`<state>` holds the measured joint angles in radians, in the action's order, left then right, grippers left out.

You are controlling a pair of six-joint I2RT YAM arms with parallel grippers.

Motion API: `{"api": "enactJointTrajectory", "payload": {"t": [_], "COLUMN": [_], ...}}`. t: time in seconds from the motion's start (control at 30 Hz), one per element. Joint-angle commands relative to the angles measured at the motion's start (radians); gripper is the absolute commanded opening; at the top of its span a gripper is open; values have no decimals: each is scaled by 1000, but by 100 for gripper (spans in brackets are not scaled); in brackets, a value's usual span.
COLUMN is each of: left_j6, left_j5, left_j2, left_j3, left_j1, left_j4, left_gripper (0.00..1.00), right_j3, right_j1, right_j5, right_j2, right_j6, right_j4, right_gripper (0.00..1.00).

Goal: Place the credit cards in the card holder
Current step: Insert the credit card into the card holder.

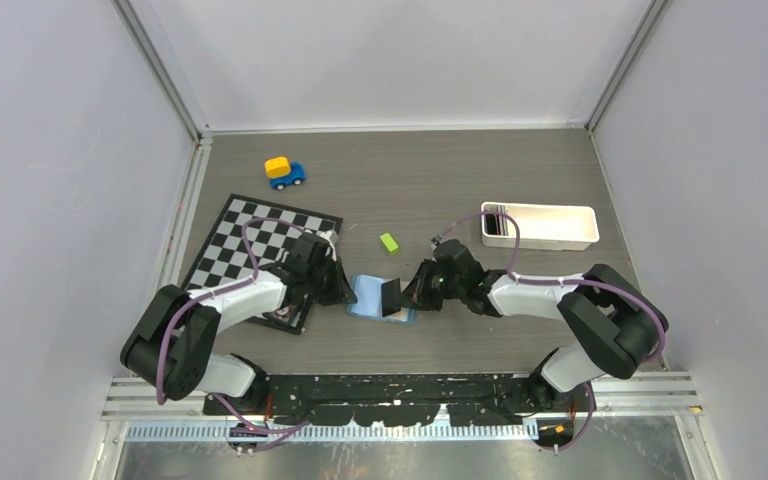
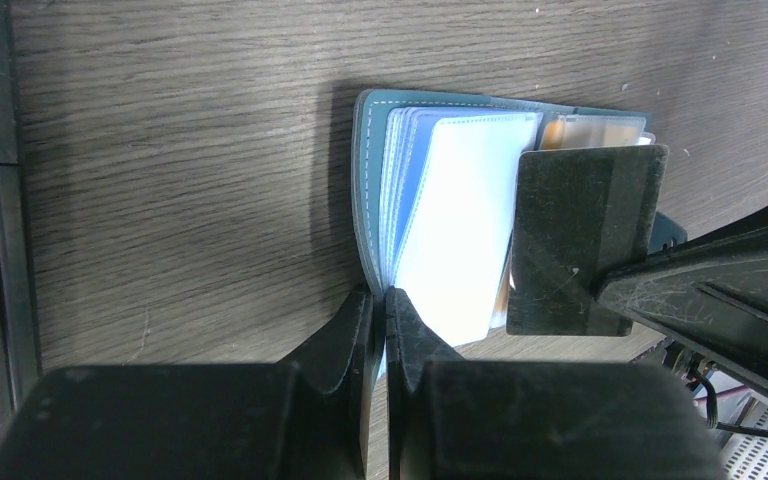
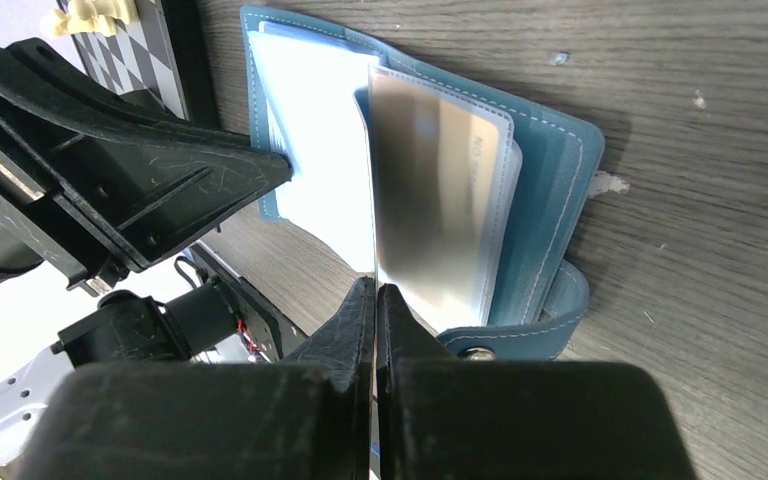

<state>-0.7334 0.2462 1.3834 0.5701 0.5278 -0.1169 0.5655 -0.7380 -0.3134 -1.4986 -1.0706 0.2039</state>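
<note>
At the right claw (image 3: 374,290), pressed tips pinch a dark card (image 2: 580,240) on edge over the open holder (image 3: 555,170), lying on the counter (image 1: 520,170). The left claw (image 2: 381,305) nips the holder's edge. A tilted card could miss its slot, jam, and drag the holder loose.

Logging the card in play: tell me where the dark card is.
In the top view the dark card stands over the open card holder at mid-table, pinched by the right hand; the left hand grips the holder's left edge.
</note>
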Motion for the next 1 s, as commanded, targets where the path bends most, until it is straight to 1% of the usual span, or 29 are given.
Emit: {"api": "enactJointTrajectory", "payload": {"t": [0.0,0.2,0.4,0.8,0.97], "left_j6": [3,3,3,5,5], "left_j5": [-12,-16,-11,-10,-9], "left_j2": [-12,-15,-16,-24,-26], "left_j3": [-10,-11,-11,-13,-13], "left_j1": [-4,-5,-5,-5,-5], "left_j4": [-7,-7,-6,-7,-8], "left_gripper": [4,4,4,3,4], "right_j3": [-12,-42,-35,-28,-17], "right_j1": [-12,-19,-24,-24,-24], "right_j5": [13,21,13,77,82], "right_j2": [4,35,2,-26,-61], "right_j6": [-22,-43,-49,-1,8], "right_j4": [30,32,67,80,100], "right_gripper": [1,0,1,1,0]}}
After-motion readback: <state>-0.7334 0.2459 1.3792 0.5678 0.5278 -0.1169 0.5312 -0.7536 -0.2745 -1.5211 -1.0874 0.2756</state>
